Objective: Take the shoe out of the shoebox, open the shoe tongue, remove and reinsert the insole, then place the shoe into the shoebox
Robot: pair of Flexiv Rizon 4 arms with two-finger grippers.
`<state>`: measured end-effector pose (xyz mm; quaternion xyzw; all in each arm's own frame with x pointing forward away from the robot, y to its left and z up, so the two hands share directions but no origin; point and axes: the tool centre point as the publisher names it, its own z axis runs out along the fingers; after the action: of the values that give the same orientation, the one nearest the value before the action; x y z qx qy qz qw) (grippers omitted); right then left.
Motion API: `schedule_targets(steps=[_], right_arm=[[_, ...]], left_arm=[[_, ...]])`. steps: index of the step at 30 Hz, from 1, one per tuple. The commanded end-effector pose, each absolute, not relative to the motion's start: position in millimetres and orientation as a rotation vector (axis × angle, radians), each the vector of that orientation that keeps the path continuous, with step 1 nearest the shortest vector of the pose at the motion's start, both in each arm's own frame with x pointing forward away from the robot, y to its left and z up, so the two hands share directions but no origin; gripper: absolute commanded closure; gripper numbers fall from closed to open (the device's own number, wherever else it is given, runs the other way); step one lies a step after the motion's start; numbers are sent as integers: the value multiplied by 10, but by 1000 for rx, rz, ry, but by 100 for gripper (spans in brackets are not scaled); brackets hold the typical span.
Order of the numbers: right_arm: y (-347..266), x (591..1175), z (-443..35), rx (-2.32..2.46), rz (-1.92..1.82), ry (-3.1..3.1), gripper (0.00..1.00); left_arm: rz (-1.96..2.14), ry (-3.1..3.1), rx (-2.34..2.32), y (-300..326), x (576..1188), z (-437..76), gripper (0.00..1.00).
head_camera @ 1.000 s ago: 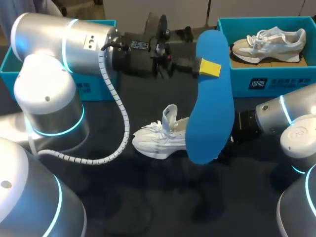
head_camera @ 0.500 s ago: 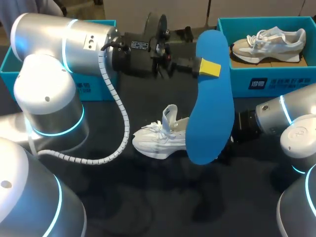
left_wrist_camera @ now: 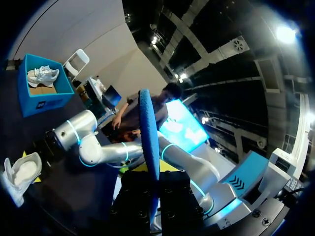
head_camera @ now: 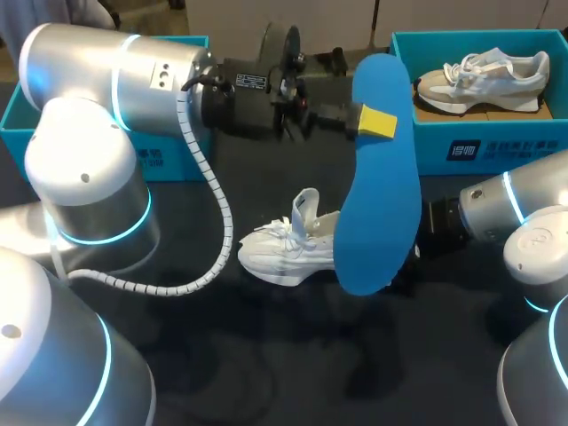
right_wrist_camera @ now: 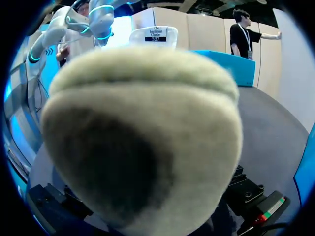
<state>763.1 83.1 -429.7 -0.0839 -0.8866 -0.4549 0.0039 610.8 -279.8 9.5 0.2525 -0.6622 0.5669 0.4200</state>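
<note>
A blue insole (head_camera: 382, 177) hangs upright above the table, pinched near its top end by my left gripper (head_camera: 377, 122), which is shut on it. In the left wrist view the insole (left_wrist_camera: 149, 137) stands edge-on between the fingers. Below it the white shoe (head_camera: 288, 247) rests on its sole on the dark table, toe to the left and tongue pulled up. My right arm (head_camera: 497, 209) comes in low at the shoe's heel end, its gripper hidden behind the insole. The shoe's padded heel (right_wrist_camera: 142, 137) fills the right wrist view, very close.
An open blue shoebox (head_camera: 497, 146) at the back right holds a beige and white sneaker (head_camera: 484, 75). A second blue box (head_camera: 18, 115) stands at the back left behind my left arm. Bare dark tabletop lies in front of the shoe.
</note>
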Motion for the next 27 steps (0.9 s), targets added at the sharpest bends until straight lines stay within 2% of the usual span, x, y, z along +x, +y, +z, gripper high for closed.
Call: schedule_targets(steps=[1,27], right_arm=[[845,7631,-4269,-266,-1422,-2787,0],[491,7427,-3950,-424,-1165,-2903,0]], left_arm=[[1424,-1658,634,-2799,6097,79,100],[1424,-1658,634,-2799,6097,79,100]])
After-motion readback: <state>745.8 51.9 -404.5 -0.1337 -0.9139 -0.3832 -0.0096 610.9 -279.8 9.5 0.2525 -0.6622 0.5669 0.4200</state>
